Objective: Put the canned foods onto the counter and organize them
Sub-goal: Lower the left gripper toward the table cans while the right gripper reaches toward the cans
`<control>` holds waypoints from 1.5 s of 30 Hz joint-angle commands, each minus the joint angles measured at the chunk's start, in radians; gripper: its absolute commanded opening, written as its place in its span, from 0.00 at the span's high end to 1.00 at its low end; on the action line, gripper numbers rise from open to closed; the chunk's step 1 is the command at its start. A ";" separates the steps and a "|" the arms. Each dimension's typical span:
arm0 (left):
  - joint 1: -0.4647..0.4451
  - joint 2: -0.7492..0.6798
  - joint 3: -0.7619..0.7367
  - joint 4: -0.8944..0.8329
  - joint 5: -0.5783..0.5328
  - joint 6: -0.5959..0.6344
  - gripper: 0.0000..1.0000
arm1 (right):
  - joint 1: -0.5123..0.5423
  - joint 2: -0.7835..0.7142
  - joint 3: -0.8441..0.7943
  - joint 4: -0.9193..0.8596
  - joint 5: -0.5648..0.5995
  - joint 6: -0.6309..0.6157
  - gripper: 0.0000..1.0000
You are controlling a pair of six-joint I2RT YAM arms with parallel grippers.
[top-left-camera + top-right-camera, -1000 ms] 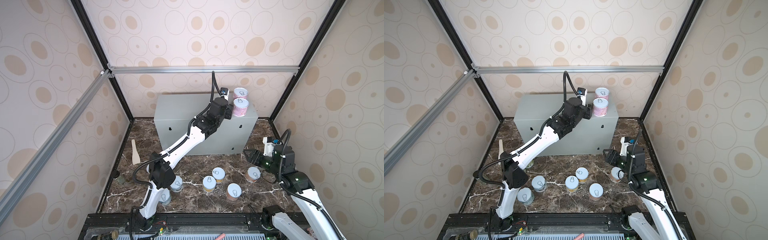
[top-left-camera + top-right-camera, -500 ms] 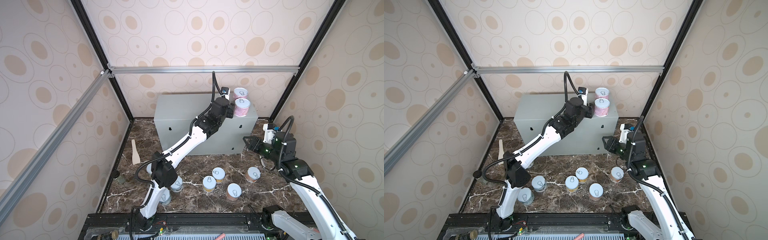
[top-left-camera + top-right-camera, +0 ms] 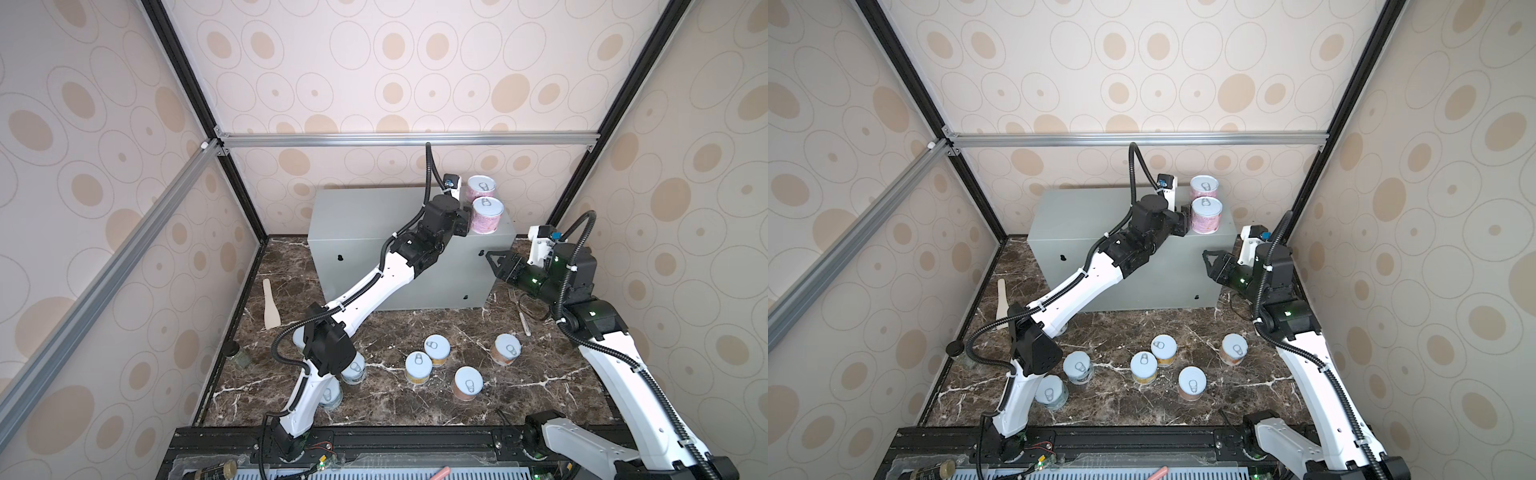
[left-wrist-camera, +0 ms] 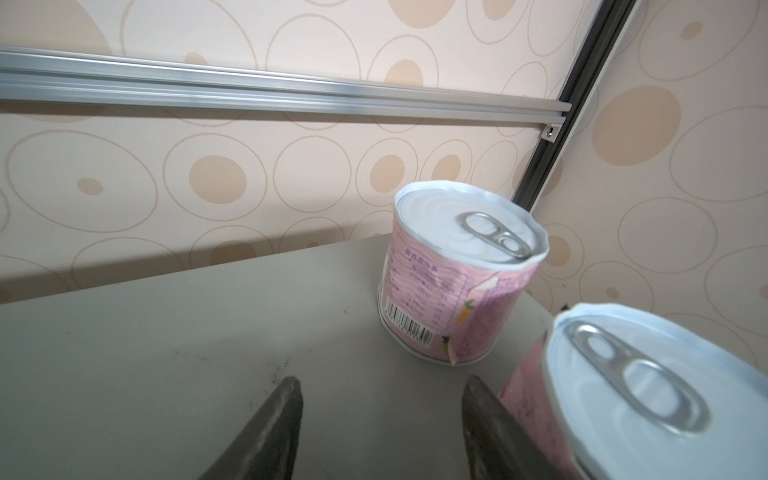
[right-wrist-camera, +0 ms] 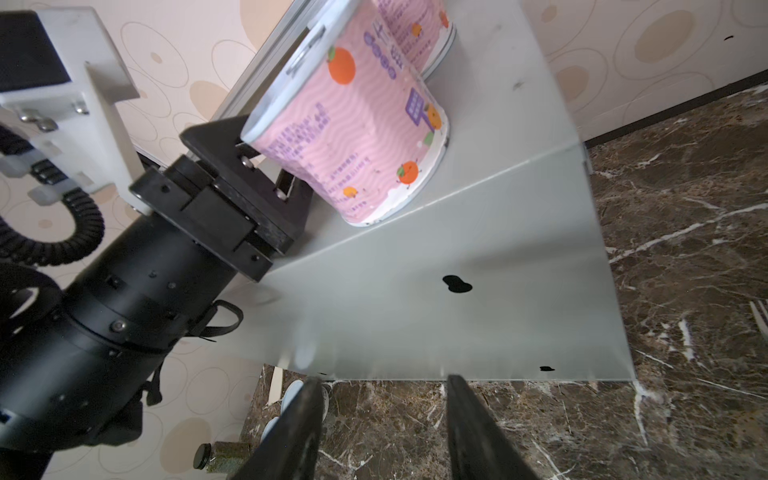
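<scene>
No word can be read for sure. The back pink can (image 4: 453, 291), at the back right corner of the surface (image 4: 166, 353), carries a barcode and a printed table, perhaps in East Asian characters. The front pink can (image 5: 353, 137) shows purple small print, too blurred.

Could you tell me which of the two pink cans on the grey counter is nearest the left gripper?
The front pink can, at the front edge of the counter, right beside the left gripper; the rear pink can stands farther back.
</scene>
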 commanded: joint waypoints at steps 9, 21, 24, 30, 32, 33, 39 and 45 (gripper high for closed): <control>-0.005 -0.262 -0.236 -0.064 0.001 0.032 0.18 | -0.002 -0.107 -0.002 -0.294 -0.076 -0.177 0.20; 0.015 -0.645 -0.706 0.059 -0.032 0.046 0.06 | 0.153 -0.178 -0.052 -0.562 0.020 -0.301 0.05; 0.016 -0.752 -0.848 0.081 -0.056 0.045 0.01 | 0.235 -0.173 -0.074 -0.588 0.097 -0.298 0.05; 0.018 -0.937 -1.078 0.064 -0.078 0.015 0.01 | 0.387 -0.159 -0.125 -0.618 0.213 -0.267 0.03; 0.019 -0.994 -1.149 0.064 -0.074 -0.001 0.01 | 0.422 -0.159 -0.151 -0.613 0.231 -0.250 0.01; 0.019 -1.022 -1.185 0.064 -0.073 -0.011 0.01 | 0.443 -0.156 -0.166 -0.611 0.241 -0.241 0.01; 0.019 -1.072 -1.311 0.040 -0.078 -0.018 0.01 | 0.550 -0.114 -0.248 -0.612 0.299 -0.200 0.01; 0.018 -1.118 -1.448 0.092 -0.044 -0.063 0.01 | 0.631 -0.091 -0.307 -0.602 0.359 -0.134 0.01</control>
